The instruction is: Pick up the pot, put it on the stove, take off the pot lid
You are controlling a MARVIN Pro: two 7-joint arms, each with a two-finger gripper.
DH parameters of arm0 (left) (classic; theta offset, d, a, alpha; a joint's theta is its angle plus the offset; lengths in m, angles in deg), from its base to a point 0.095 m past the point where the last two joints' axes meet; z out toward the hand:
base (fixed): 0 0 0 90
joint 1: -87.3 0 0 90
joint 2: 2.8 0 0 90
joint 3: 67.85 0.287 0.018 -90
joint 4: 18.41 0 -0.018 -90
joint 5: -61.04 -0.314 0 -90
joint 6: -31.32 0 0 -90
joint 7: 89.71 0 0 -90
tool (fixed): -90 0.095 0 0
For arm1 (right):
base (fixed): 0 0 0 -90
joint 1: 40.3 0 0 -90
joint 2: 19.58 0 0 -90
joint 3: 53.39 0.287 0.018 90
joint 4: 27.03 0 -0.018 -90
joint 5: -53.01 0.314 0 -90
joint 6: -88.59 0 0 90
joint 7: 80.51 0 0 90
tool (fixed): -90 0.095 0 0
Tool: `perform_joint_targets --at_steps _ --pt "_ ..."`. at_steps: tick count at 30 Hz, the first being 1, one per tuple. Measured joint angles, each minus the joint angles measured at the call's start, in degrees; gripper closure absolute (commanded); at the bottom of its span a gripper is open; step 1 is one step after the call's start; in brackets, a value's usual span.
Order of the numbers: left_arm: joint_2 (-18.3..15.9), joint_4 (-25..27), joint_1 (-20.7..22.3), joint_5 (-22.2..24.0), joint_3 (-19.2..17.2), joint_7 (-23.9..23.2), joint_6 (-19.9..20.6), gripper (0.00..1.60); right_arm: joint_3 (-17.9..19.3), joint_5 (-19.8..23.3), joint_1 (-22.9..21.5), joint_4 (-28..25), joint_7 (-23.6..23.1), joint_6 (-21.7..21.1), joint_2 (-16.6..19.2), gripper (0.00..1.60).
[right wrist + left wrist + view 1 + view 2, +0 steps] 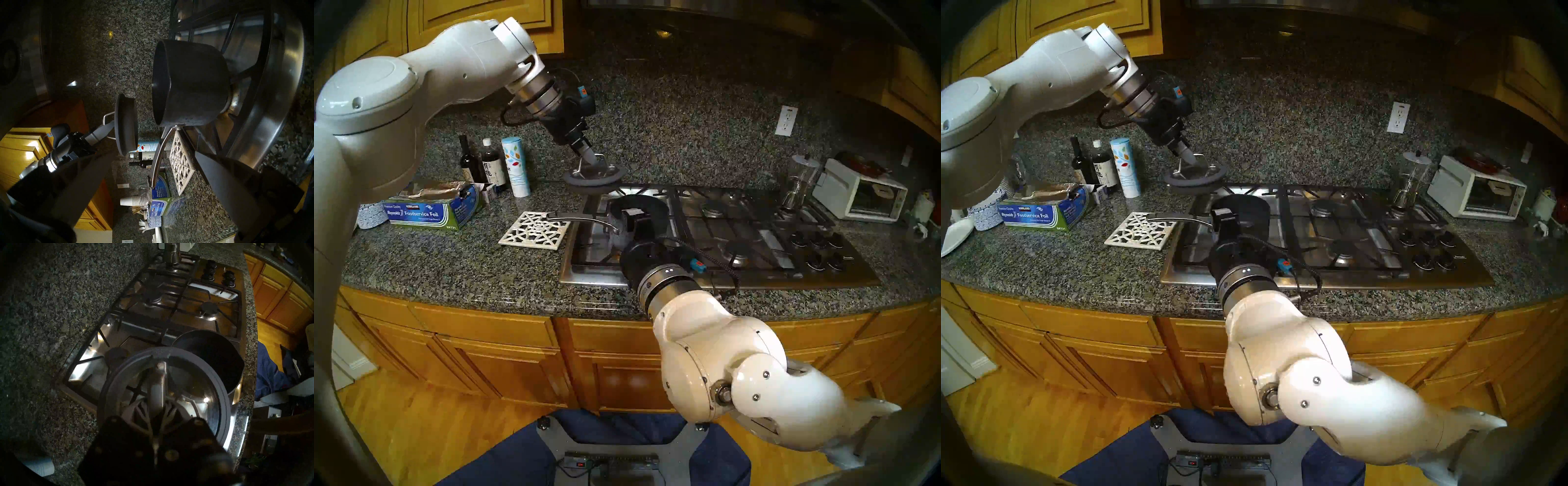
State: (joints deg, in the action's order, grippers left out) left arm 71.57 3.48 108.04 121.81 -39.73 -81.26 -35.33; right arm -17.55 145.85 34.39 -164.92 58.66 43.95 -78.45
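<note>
Bare counter [524, 264] lies open before the trivet [534, 230]; bottles [490, 163] and foil box [432, 212] crowd the left.

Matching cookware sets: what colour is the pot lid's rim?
Dark grey, around clear glass; the pot lid shows best in the left wrist view.

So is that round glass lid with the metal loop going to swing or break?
The round glass lid with the grey rim probably could tilt, since the left gripper pinches only its thin steel loop. Its glass middle looks breakable if dropped. The thick rim likely makes it heavyish.
</note>
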Motion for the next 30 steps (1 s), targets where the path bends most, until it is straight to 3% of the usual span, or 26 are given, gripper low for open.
perform_joint_targets --at_steps 13,30 --pt "-2.05 -5.81 -2.96 -1.16 0.85 -3.06 -4.14 1.6 0.0 0.0 0.0 0.02 0.02 0.0 -0.01 0.0" --pt "-3.78 -10.47 -6.54 -2.39 1.15 -2.49 -7.84 1.6 0.0 0.01 0.0 0.03 0.08 0.0 -0.03 0.0"
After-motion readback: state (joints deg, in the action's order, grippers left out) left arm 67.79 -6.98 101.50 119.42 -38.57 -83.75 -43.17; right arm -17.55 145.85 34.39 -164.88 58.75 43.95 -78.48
